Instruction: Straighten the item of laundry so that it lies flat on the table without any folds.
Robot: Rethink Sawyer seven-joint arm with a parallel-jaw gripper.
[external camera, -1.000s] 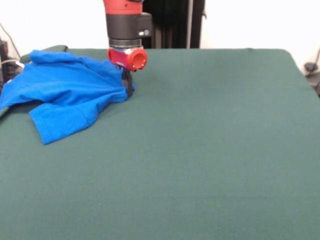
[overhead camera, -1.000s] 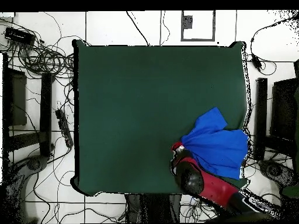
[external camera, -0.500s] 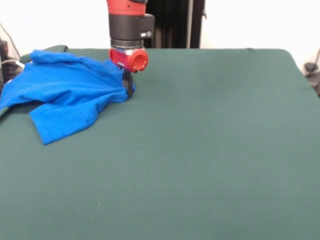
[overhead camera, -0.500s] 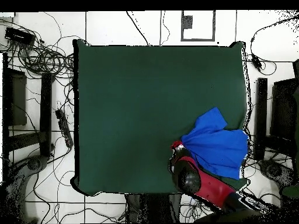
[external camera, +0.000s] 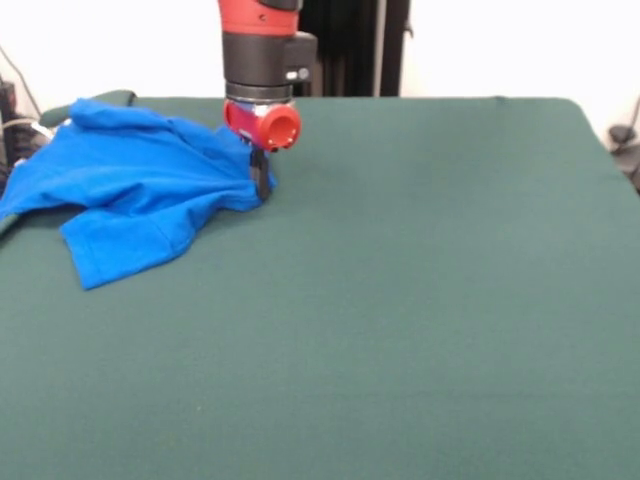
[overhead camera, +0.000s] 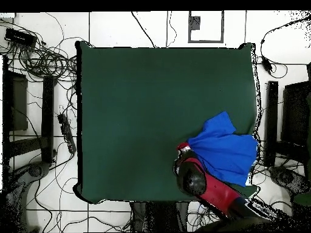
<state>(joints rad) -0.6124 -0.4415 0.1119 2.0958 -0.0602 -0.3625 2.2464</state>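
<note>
The item of laundry (external camera: 140, 180), a bright blue T-shirt, lies crumpled at the far left of the green table (external camera: 420, 290), with one sleeve spread toward the front. My gripper (external camera: 260, 182) stands upright at the shirt's right edge, its dark fingers shut on a pinch of the blue cloth close to the felt. Seen from overhead, the item of laundry (overhead camera: 225, 151) sits near the table's (overhead camera: 146, 109) right edge, with the gripper (overhead camera: 183, 148) at its left tip and the red arm covering part of it.
The shirt's far left part hangs over the table's left edge in the front view. Cables (overhead camera: 42, 57) and dark equipment (overhead camera: 15, 103) lie on the floor around the table in the overhead view.
The gripper has shifted slightly to the right in the front view, and the pinched shirt edge has followed it, pulling the cloth a little more taut.
</note>
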